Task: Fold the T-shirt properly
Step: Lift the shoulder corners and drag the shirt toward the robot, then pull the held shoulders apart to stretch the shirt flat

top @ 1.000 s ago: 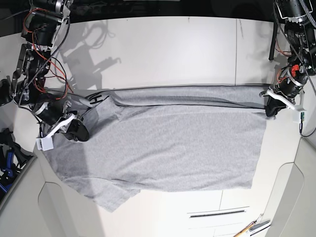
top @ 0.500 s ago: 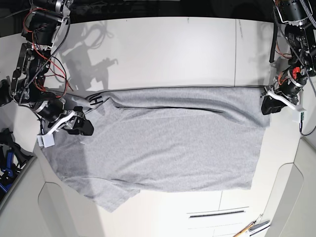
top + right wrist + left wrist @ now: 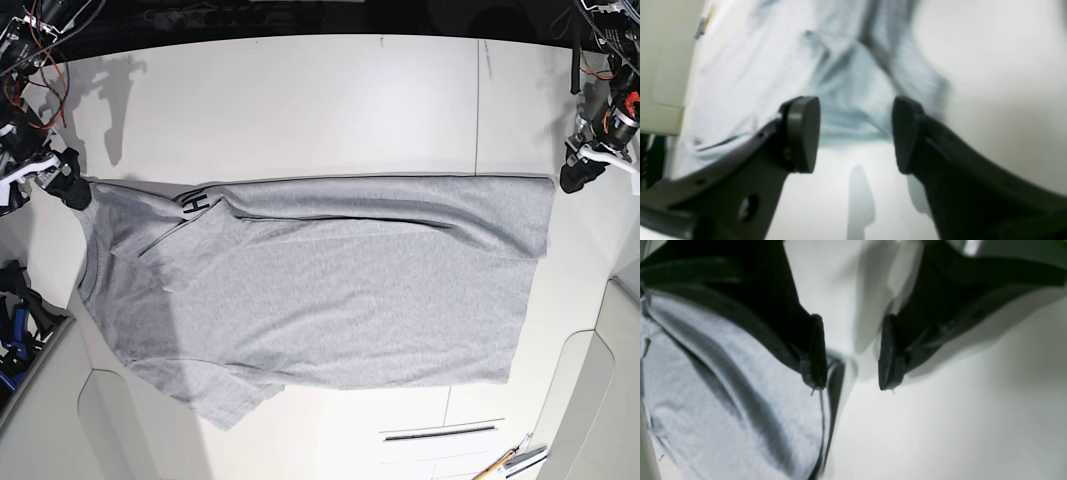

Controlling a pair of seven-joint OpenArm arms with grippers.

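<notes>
The light grey T-shirt (image 3: 330, 285) lies flat across the white table, plain side up, folded over along its far edge, with a bit of black lettering (image 3: 194, 201) showing near the left. My left gripper (image 3: 574, 178) is open and empty just off the shirt's far right corner; in the left wrist view (image 3: 851, 366) the shirt's edge (image 3: 723, 400) lies beside its left finger. My right gripper (image 3: 72, 188) is open and empty just off the shirt's far left corner; in the right wrist view (image 3: 855, 133) the shirt (image 3: 853, 86) lies beyond the fingertips.
The white table (image 3: 330, 100) extends behind the shirt. A seam (image 3: 478, 100) runs across it at the right. Pens or tools (image 3: 510, 462) lie at the bottom right edge. Cables and blue parts (image 3: 15, 320) hang at the left edge.
Both grippers have let go of the shirt and pulled outward and back toward the table's sides. The shirt's far edge now lies flat and its left part has spread out.
</notes>
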